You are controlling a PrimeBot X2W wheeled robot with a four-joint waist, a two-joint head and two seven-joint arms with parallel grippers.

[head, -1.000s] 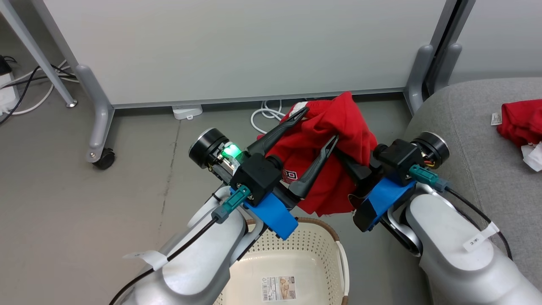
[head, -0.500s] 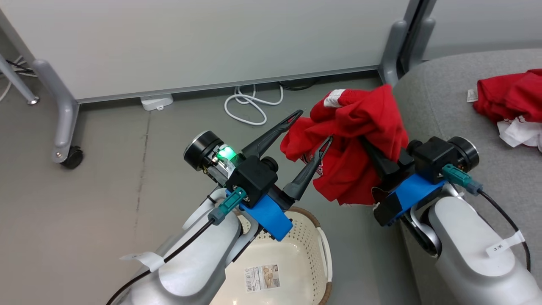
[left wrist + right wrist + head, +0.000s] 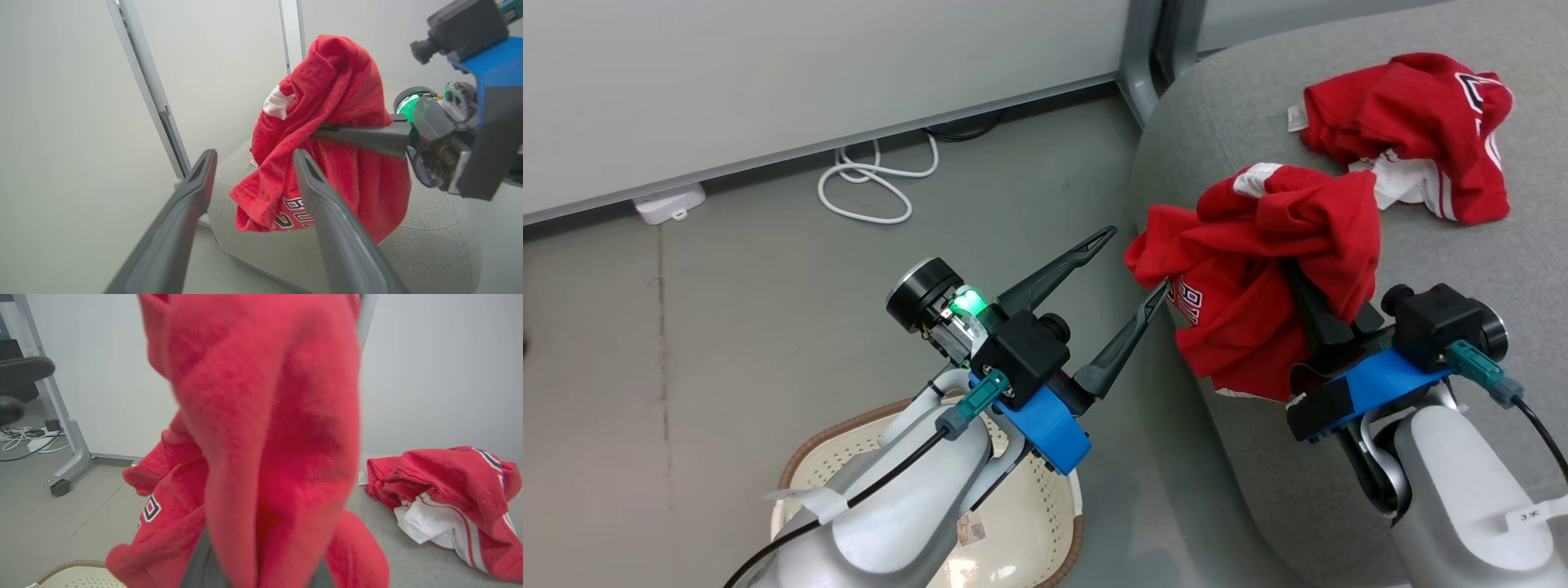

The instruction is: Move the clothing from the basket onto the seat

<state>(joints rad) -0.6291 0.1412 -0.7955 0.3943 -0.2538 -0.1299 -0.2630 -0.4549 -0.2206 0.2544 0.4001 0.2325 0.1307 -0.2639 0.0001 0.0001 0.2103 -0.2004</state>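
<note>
Over the near left edge of the grey sofa cushion (image 3: 1486, 261), my right claw (image 3: 1311, 306) is pressed together on a red jersey (image 3: 1258, 269). It pinches a fold high up, so the fabric drapes over both fingers and hides their tips. The jersey hangs bunched, a white patch showing at its top and white block lettering near its lower left hem. Its lowest folds hang in front of the cushion's rounded side; I cannot tell whether they touch it.

My left claw (image 3: 1137, 260) stands spread wide and holds nothing, out over the grey floor (image 3: 727, 310) to the left of the jersey. Its right fingertip is just beside the hem, and I cannot tell whether it touches.

Farther right on the cushion lies a second red garment (image 3: 1413, 122), crumpled, with white lining and thin stripes showing and a small white tag at its left edge. It lies apart from the jersey I hold.

Near me on the left, the cream laundry basket (image 3: 817, 441) with its brown rim sits on the floor under my left forearm. A white cable (image 3: 866, 175) loops on the floor by the far panel.
</note>
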